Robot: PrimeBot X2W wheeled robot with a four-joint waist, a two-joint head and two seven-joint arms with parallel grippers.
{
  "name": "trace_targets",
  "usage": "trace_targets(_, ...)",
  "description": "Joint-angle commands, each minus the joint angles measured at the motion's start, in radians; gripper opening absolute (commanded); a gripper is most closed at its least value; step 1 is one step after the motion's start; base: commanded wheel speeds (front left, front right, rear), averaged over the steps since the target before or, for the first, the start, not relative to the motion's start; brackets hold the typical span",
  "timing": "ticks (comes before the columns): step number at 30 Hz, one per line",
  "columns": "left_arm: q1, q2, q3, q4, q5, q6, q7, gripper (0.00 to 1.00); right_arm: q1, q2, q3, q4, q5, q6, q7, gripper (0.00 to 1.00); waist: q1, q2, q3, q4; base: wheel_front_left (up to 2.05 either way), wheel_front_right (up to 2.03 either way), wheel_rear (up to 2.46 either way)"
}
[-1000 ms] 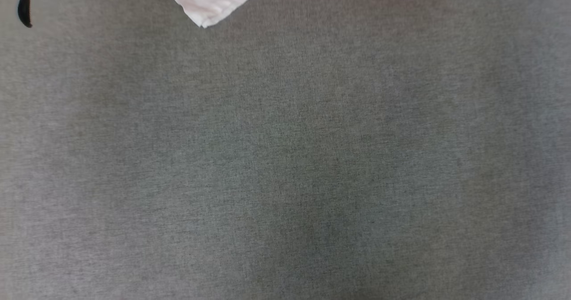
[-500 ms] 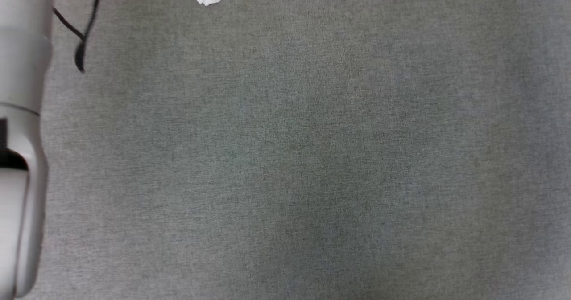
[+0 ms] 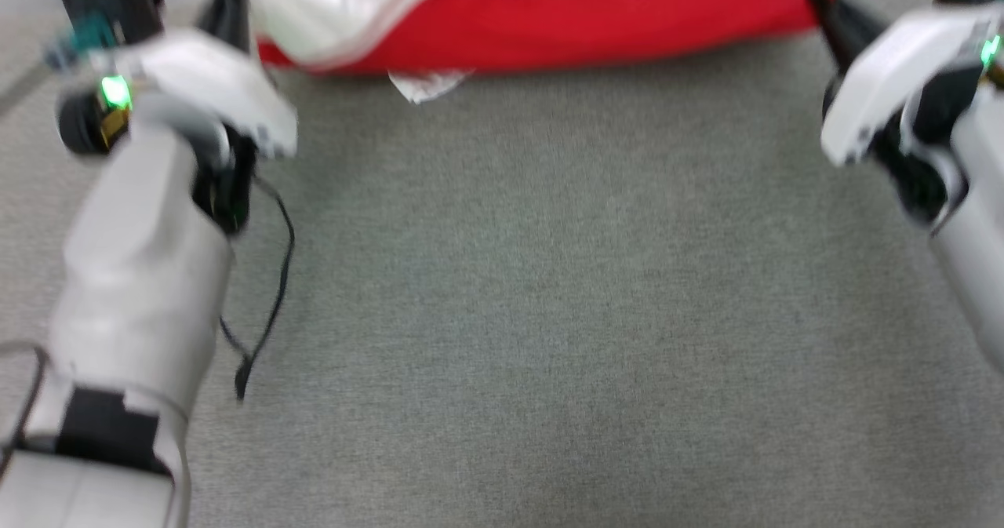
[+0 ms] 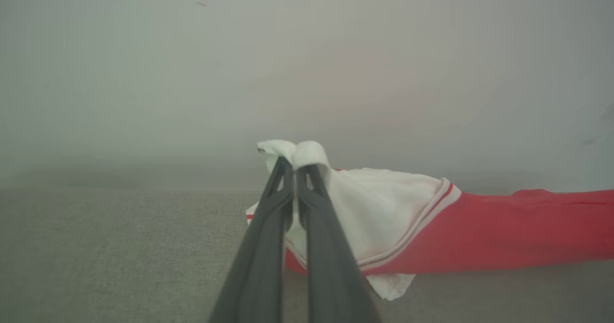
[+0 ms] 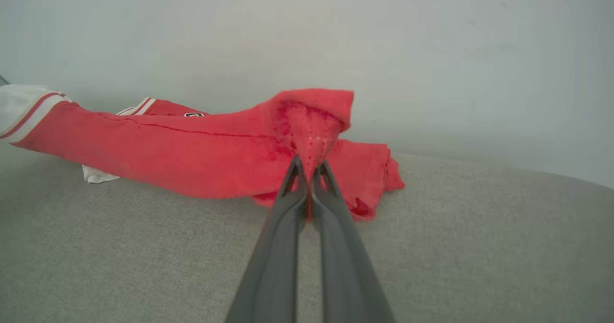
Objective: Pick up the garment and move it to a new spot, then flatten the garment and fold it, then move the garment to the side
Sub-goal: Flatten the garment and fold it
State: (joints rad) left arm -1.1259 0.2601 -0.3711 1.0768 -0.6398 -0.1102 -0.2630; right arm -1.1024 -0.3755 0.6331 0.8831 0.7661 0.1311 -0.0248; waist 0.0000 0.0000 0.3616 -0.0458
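Grey woven cloth covers the wide surface (image 3: pixel 549 316), with a plain pale wall (image 4: pixel 307 49) behind it in both wrist views. The garment (image 3: pixel 588 34), a red jersey, stretches in a long band across the far part of the surface, between my two arms.

The left gripper (image 4: pixel 293 162) has its jaws clamped on a bunch of the white sleeve (image 4: pixel 383 203), where the red and white striped trim (image 4: pixel 422 222) begins. The right gripper (image 5: pixel 309 162) has its jaws pinched tight on a peak of red cloth at the other end. In the right wrist view the cloth under that peak rests crumpled on the surface. A thin black cable (image 3: pixel 274 277) hangs loose beside the left forearm.

I judge this to be the carrying or spreading step. To do it well, I would move both arms at one pace and one height, so the band neither sags nor pulls out of either pinch. I would draw the ends gently apart before lowering, then set the cloth down flat before the jaws let go. I would also mind the cable, which could snag the fabric.

The head view is blurred, so I cannot tell how much of the band touches the surface.

As for containers, I find none to describe. The garment lies straight on the surface, or hangs just above it.
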Motion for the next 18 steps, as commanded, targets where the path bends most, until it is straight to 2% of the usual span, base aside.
trace_targets(1,0.074,0.003,0.006,-0.014,-0.007,-0.003,-0.002,0.0,0.065,-0.02,0.015,-0.018,0.021,-0.001,0.0,0.0,0.0,0.0,-0.099,0.019,0.0,0.0,0.0)
trace_targets(7,0.332,0.035,0.032,-0.08,-0.021,-0.008,-0.002,0.0,0.277,-0.077,0.062,-0.101,0.064,-0.001,0.0,0.0,0.0,0.0,-0.216,0.025,0.0,0.0,0.0)
trace_targets(11,0.51,0.059,0.036,-0.134,-0.023,0.007,-0.002,0.0,0.42,-0.105,0.071,-0.172,0.089,-0.001,0.017,0.0,0.0,0.0,-0.294,0.026,0.0,0.0,0.0)
trace_targets(18,0.805,0.092,0.052,-0.325,-0.065,0.079,0.046,0.0,0.672,-0.159,0.019,-0.301,0.1,-0.001,0.056,0.0,0.0,0.0,-0.392,0.028,0.0,0.0,0.0)
